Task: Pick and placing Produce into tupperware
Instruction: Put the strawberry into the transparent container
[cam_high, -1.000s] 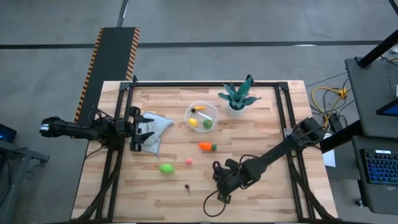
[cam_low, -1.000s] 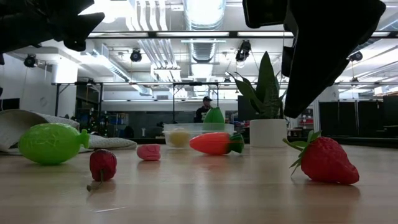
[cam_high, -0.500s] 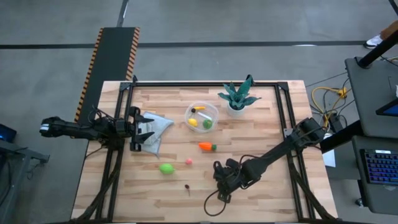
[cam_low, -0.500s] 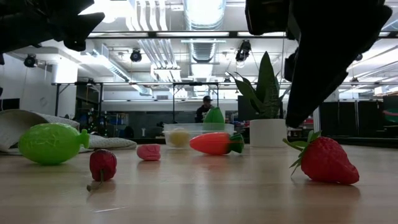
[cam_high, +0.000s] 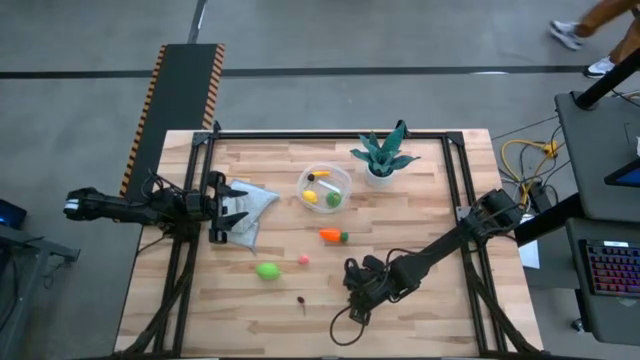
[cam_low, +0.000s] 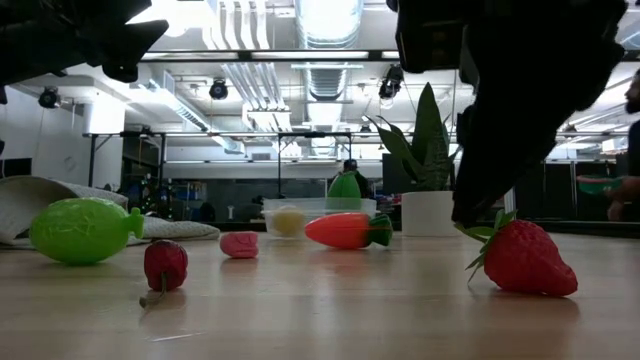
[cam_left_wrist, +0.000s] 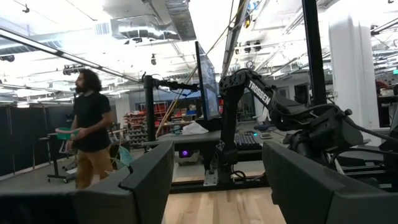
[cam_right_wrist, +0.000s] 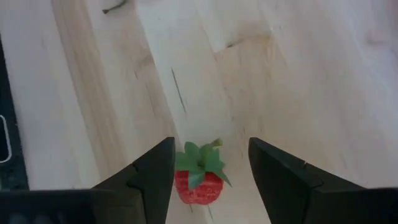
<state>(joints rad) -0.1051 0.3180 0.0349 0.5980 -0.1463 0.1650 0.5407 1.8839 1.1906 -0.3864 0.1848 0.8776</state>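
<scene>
The red strawberry (cam_right_wrist: 198, 185) with green leaves lies on the wood near the table's near edge, also seen low down (cam_low: 520, 258). My right gripper (cam_right_wrist: 210, 149) is open and points down over it, one finger on each side, apart from it; in the high view the right gripper (cam_high: 355, 288) hides the berry. The clear round tupperware (cam_high: 324, 187) stands farther back and holds a lemon, a lime and a small orange piece. On the table lie the carrot (cam_high: 330, 236), a green fruit (cam_high: 267, 271), a pink bit (cam_high: 303, 260) and a dark bit (cam_high: 302, 299). My left gripper (cam_high: 228, 208) waits, open, at the cloth.
A pale blue-grey cloth (cam_high: 250, 205) lies under the left gripper near the table's left edge. The teal potted plant (cam_high: 381, 160) stands to the right of the bowl. A black frame borders the table. A person (cam_left_wrist: 90, 143) stands in the room behind it.
My right gripper has come down a little toward the strawberry, still open. The produce has stayed where it was.
</scene>
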